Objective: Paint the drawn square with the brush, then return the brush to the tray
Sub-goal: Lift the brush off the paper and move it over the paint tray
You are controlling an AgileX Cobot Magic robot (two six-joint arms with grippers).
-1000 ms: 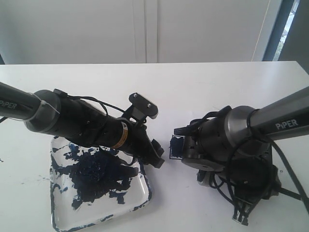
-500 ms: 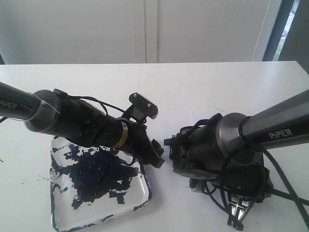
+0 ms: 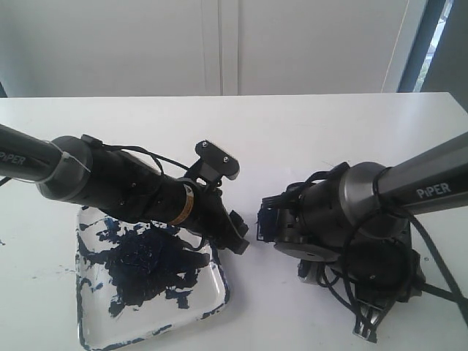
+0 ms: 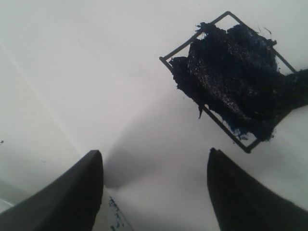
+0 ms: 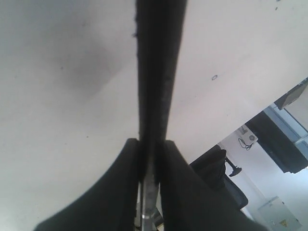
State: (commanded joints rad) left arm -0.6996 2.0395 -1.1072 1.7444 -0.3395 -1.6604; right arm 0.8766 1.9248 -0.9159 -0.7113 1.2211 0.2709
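The long thin black brush (image 5: 156, 72) is pinched by the right pincer (image 5: 150, 159); the left pincer (image 4: 154, 192) is held spread near the blue-smeared, black-lined drawn square (image 4: 231, 72).

Right gripper (image 5: 153, 142): closed on the brush, one dark finger on either side of the shaft.
Brush (image 5: 156, 62): a black shaft running straight out from the fingers (image 5: 126, 168) across the view; a silver stretch shows low between them.
Counter (image 5: 62, 120): white and bare, with a soft shadow, a few tiny specks and a small ring mark (image 5: 214, 77).
Beyond the counter's edge: a black chair, a dark panel and some cables.
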